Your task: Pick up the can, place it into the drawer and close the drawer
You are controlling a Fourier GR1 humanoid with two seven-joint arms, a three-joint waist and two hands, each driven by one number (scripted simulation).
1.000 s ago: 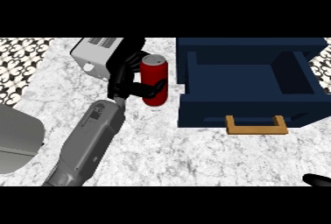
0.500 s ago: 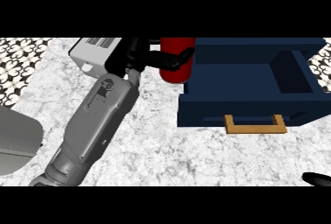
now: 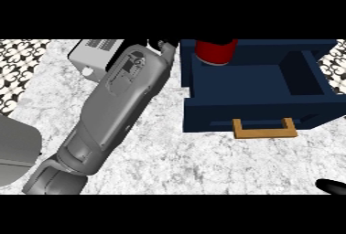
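Note:
The red can (image 3: 216, 51) shows at the view's top edge, over the back left corner of the open dark blue drawer (image 3: 256, 107); its upper part is cut off. The drawer has a wooden handle (image 3: 264, 128) on its front. My left forearm runs from the lower left up to the top, and only a black bit of my left hand (image 3: 164, 45) shows, just left of the can. The contact between hand and can is out of sight. A black tip of my right hand (image 3: 331, 186) rests at the lower right edge.
A white and grey box (image 3: 94, 54) lies at the back left, partly under my left forearm. A grey rounded object (image 3: 15, 148) sits at the left edge. Patterned floor tiles (image 3: 20, 55) show beyond the marble counter (image 3: 202, 164).
My left arm has stretched further up and to the right. The can has gone with it, from beside the drawer's left wall to over its back left corner.

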